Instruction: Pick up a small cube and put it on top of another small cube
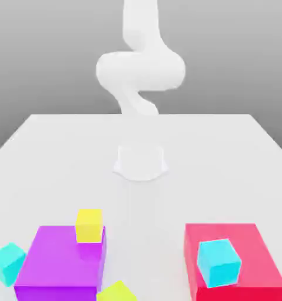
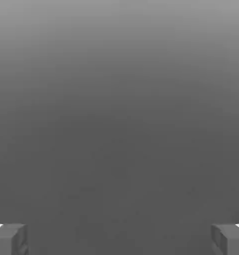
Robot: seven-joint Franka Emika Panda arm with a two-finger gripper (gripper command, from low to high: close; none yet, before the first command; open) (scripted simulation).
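On white table (image 1: 141, 206), against grey backdrop | find lime cube (image 1: 117, 293) near purple block (image 1: 60, 261), at the exterior view's bottom edge, seemingly left loose for picking | find turquoise cube (image 1: 9, 263) across that block, presumably meant as base | keep claw (image 2: 119, 240) spread wide, gripping nothing, touching nothing, probably readied for lime

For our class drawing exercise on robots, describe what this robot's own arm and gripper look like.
The arm is plain white, with smooth, rounded, bulging segments. The gripper has two blocky grey fingers, with small white patches beside them.
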